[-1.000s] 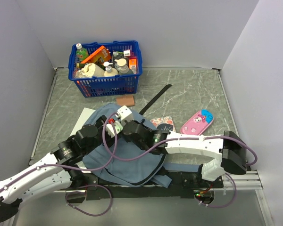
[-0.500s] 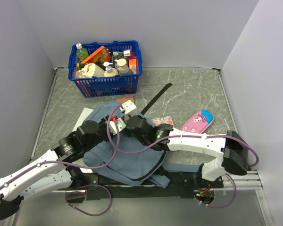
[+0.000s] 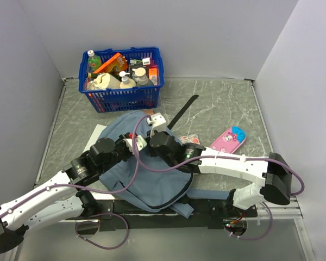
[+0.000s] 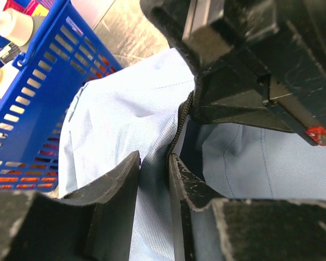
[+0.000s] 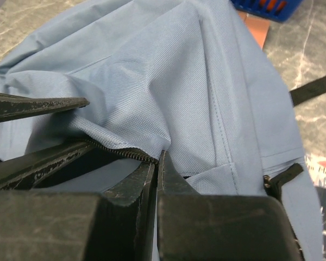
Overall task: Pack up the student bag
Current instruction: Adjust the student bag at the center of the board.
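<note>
The student bag (image 3: 152, 182) is a grey-blue fabric backpack lying in the middle of the table, its far part lifted toward the basket. My left gripper (image 3: 137, 145) is closing on the bag's fabric beside the open zipper edge (image 4: 176, 136), seen in the left wrist view (image 4: 154, 163). My right gripper (image 3: 148, 136) is shut on the same zipper edge close by, its tips (image 5: 156, 159) pinching the fabric. The dark opening of the bag (image 5: 92, 163) gapes between the two grippers. A black strap end (image 3: 182, 112) lies beyond the bag.
A blue plastic basket (image 3: 123, 99) full of bottles and packets stands at the back left, close to the lifted bag. A pink pencil case (image 3: 228, 141) and a small patterned book (image 3: 189, 143) lie to the right. A white sheet (image 3: 96, 137) pokes out at the bag's left.
Both grippers have moved away from the arm bases toward the basket, pulling the bag's upper fabric with them. The bag now covers the brown item in front of the basket.
</note>
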Robot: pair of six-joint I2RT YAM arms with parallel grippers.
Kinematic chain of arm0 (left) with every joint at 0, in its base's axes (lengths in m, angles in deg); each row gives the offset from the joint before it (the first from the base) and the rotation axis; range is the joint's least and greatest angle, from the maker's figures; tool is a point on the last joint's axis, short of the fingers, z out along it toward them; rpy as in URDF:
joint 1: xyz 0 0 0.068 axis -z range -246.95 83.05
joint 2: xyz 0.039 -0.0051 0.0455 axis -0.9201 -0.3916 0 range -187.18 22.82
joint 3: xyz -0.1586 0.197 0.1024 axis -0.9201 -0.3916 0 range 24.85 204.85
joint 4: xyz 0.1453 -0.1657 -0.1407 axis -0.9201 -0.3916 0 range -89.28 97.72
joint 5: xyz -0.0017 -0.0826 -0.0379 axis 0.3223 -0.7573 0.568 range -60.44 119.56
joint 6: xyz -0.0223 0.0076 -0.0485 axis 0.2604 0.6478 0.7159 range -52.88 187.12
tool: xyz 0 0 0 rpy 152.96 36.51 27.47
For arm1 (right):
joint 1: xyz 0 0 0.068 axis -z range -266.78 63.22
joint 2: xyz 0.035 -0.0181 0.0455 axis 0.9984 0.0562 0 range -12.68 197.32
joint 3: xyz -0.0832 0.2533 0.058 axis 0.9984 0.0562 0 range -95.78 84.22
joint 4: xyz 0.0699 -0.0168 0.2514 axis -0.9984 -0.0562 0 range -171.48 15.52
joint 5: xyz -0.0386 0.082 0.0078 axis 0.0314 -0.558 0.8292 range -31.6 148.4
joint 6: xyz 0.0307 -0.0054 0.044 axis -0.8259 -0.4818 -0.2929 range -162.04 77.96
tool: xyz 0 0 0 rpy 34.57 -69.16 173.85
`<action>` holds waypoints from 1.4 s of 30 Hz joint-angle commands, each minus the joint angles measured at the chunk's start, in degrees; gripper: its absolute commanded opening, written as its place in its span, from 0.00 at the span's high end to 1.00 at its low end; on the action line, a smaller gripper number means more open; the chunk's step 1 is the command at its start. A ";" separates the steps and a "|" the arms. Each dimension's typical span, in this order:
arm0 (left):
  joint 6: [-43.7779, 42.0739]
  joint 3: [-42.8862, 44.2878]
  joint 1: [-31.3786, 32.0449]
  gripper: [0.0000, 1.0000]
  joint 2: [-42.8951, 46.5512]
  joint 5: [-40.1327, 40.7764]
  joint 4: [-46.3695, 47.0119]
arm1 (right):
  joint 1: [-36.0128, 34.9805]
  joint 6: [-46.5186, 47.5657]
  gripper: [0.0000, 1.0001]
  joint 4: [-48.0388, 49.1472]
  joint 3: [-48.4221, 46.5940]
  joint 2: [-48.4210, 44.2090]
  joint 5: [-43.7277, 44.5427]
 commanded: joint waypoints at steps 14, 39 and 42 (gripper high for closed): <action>0.73 -3.96 -1.30 0.99 0.88 3.50 -0.12 | -0.94 -5.75 0.99 -4.44 -1.57 -5.40 2.26; -5.07 5.19 -7.36 0.99 11.78 -13.70 -23.13 | 29.11 -7.16 0.19 -8.47 -13.60 2.66 -25.33; -7.35 3.00 -7.36 0.99 12.83 -17.84 -30.08 | 30.26 -7.24 0.16 -10.66 -21.67 12.15 -27.45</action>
